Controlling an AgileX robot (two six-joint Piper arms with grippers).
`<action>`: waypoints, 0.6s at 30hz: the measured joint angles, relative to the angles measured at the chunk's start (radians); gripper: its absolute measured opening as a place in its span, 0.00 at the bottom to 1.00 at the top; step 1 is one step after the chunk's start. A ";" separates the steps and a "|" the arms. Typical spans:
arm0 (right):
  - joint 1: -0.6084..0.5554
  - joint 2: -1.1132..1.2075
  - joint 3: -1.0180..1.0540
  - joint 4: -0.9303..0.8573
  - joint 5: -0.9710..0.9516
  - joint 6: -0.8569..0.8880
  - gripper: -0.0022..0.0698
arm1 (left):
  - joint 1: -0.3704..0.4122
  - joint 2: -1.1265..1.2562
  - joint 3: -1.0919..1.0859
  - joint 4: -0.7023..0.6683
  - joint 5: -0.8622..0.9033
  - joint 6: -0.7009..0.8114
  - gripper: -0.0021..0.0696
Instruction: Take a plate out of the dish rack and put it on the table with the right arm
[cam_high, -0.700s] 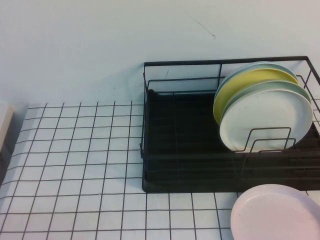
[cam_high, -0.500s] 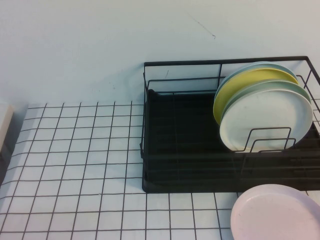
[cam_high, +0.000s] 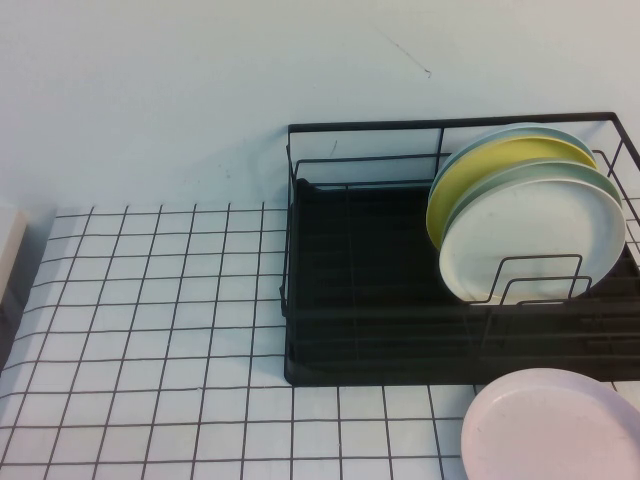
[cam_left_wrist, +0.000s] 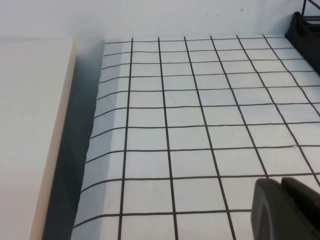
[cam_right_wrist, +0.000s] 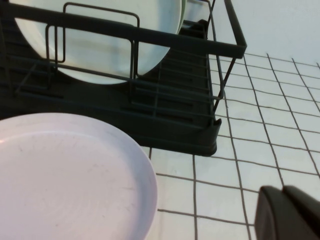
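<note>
Right gripper (cam_right_wrist: 290, 215) is seen over the table (cam_high: 150, 300) near a pink plate (cam_high: 550, 425), fingertips pressed together, nothing held. Left gripper (cam_left_wrist: 287, 207) is likewise closed and empty. The plate (cam_high: 535, 235) lies flat in front of the dish rack (cam_high: 360, 300).

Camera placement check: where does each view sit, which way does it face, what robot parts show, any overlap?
High: raised, angled down at table, dish rack, plate; no arms visible.
Left wrist: low over table, rack corner at the edge; left gripper tip shows.
Right wrist: low, facing rack and pink plate; right gripper tip shows.
High and right wrist share rack, both plates.
</note>
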 joint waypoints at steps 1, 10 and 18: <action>0.000 0.000 0.000 -0.002 0.000 0.000 0.03 | 0.000 0.000 0.000 0.000 0.000 0.000 0.02; 0.000 0.000 0.000 -0.005 0.000 -0.006 0.03 | 0.000 0.000 0.000 0.000 0.000 0.000 0.02; 0.000 0.000 0.000 -0.011 -0.017 -0.008 0.03 | 0.000 0.000 0.000 0.000 0.000 0.000 0.02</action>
